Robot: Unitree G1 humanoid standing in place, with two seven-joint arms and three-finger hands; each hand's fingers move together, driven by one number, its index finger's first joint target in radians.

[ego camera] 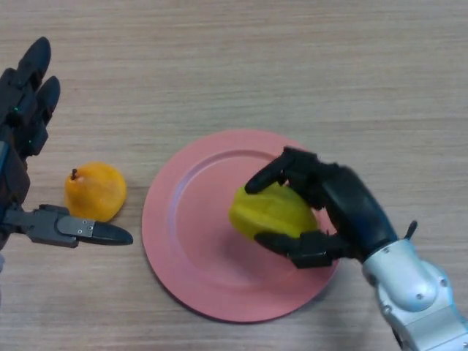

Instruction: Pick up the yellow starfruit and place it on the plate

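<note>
Pale wood-grain counter [292, 58] carries a pink plate [183, 241], and the yellow starfruit [272, 213] sits over its middle, clasped by the right robot hand [344, 212], whose curled fingers and thumb steady it for release (contact underneath is unclear). Left of the plate lies an orange fruit [95, 191], beside the left robot hand [33, 124], spread open and holding nothing.

- Table [292, 66]: pale wood grain, matt.
- Plate [190, 241]: pink, smooth, looks like plastic, faint sheen.
- Starfruit [267, 216]: yellow, waxy, smooth skin.
- Orange fruit [95, 191]: smooth, dull skin.
- Right hand [344, 208] and left hand [29, 110]: black matt plastic.
- Right wrist [413, 289]: glossy silver-grey shell.
</note>
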